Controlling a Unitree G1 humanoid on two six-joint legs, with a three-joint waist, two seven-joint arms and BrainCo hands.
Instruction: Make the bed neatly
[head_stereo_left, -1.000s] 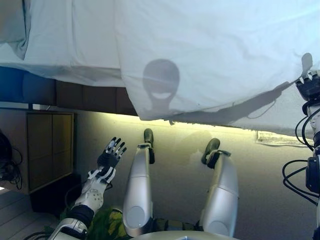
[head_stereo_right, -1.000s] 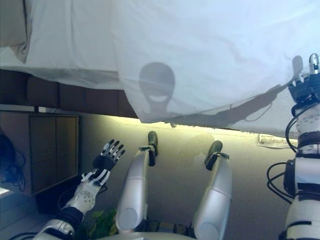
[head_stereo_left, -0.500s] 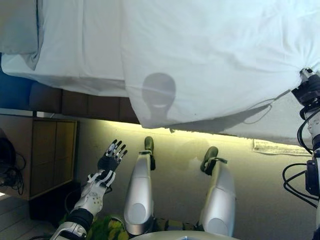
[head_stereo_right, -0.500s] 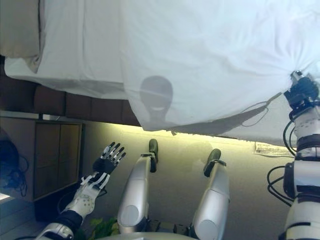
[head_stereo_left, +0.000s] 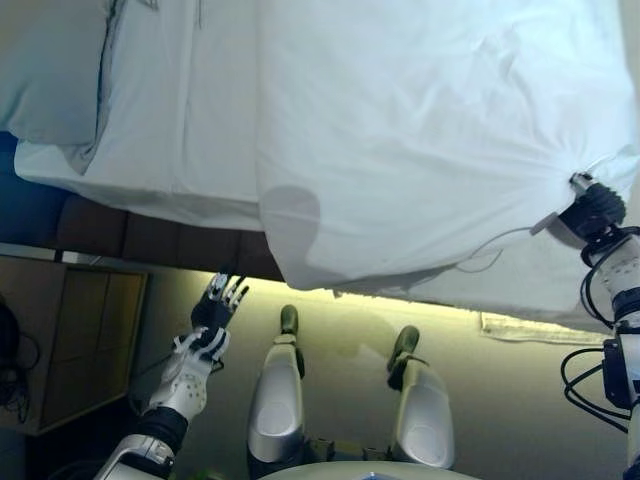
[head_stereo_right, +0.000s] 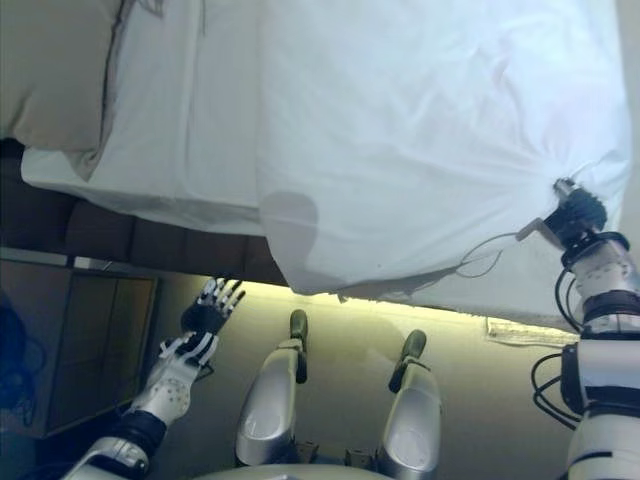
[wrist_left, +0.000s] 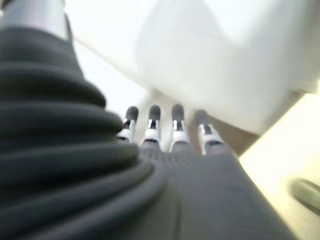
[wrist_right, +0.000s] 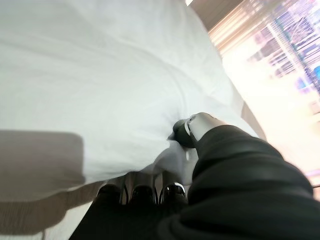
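Observation:
A white duvet (head_stereo_left: 430, 130) covers the bed and hangs over its near edge, with a corner drooping at the middle (head_stereo_left: 300, 265). My right hand (head_stereo_left: 590, 212) is at the right, shut on a bunched fold of the duvet's edge; the right wrist view shows its fingers (wrist_right: 142, 192) curled into the cloth (wrist_right: 100, 90). My left hand (head_stereo_left: 215, 310) is open and empty, held up below the bed's edge at the left; its straight fingers (wrist_left: 152, 122) show in the left wrist view. A white sheet (head_stereo_left: 170, 120) lies bare to the left of the duvet.
A pillow (head_stereo_left: 50, 70) lies at the far left of the bed. The dark bed base (head_stereo_left: 130, 235) runs under the mattress. A wooden bedside cabinet (head_stereo_left: 70, 340) stands at the lower left. A paper (head_stereo_left: 520, 328) lies on the floor at the right.
The camera has tilted up, so more of the bed shows. My right hand has closed on the duvet's edge, bunching the cloth. The left hand has stayed open.

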